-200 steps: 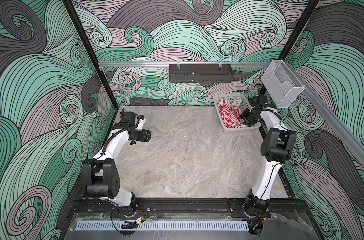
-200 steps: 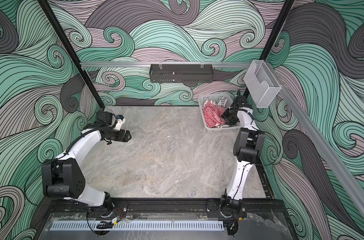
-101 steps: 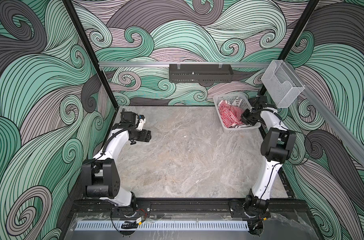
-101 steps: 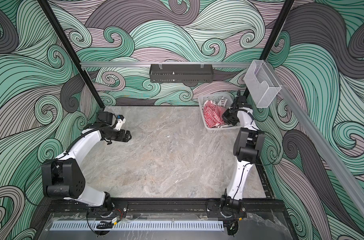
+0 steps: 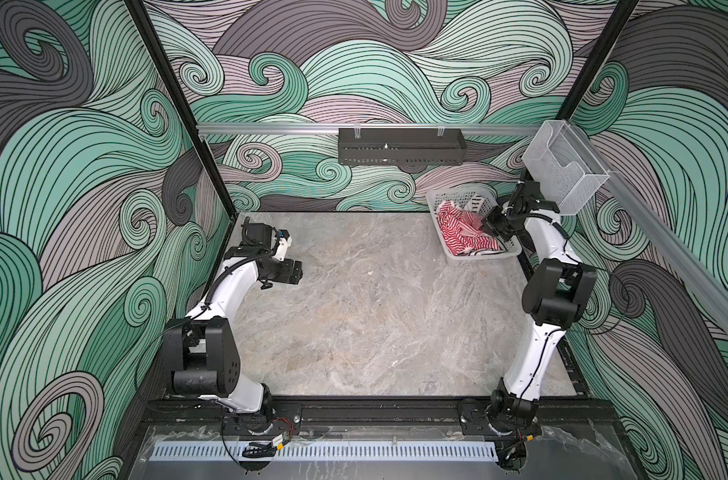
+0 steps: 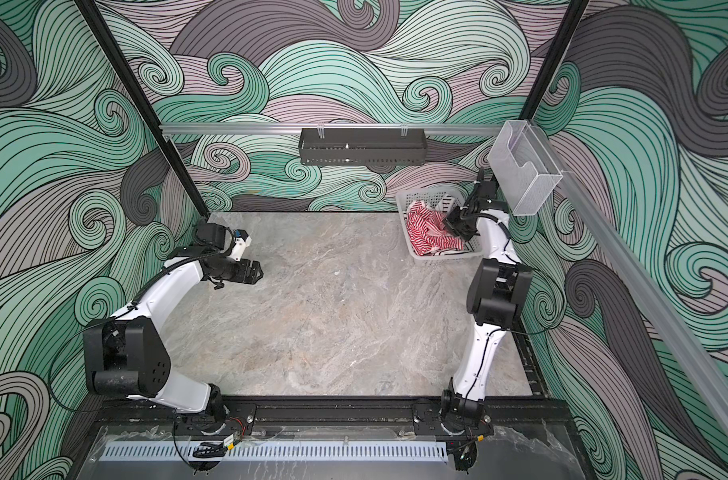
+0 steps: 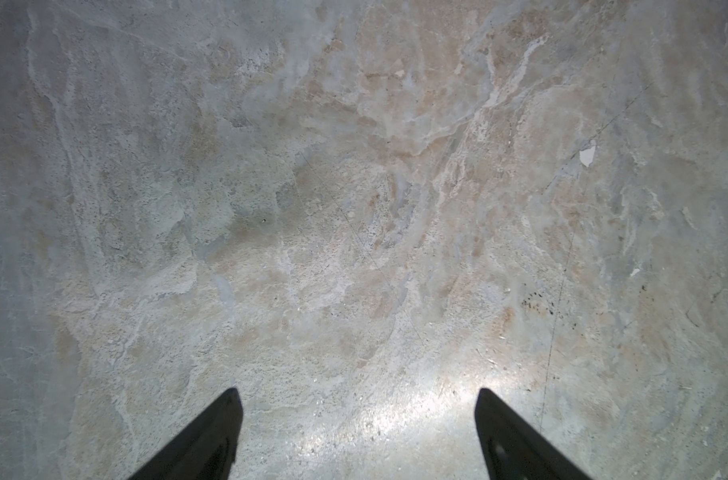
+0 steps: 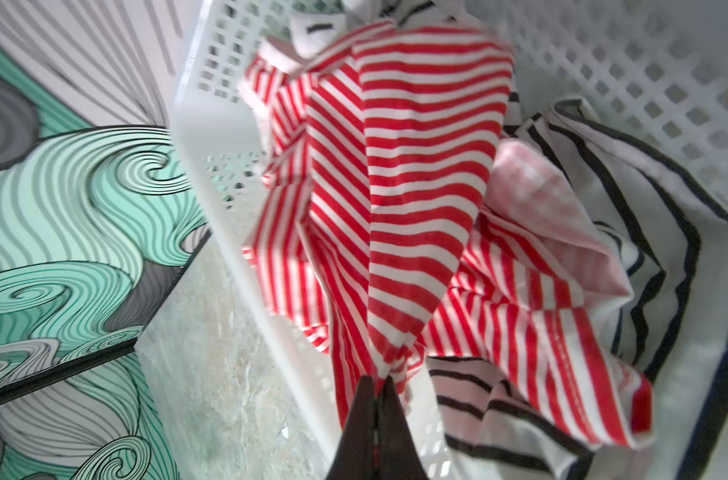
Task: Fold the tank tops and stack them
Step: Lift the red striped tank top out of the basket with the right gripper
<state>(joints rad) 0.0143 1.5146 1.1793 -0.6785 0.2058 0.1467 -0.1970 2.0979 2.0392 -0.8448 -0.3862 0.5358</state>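
Right gripper (image 8: 377,384) has closed since the earlier frame, pinching the red-and-white tank top (image 8: 416,187) in the basket (image 5: 458,195), upper right of both top views. The black-striped tank top (image 8: 653,232) lies beside it. Left gripper (image 7: 358,395): jaws apart.

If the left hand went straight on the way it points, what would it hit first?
Probably the bare tabletop; ahead of the left hand its wrist view shows nothing else.

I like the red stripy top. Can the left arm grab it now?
Probably not: the left gripper hangs open far off, while the red top sits in the basket, pinched by the right gripper.
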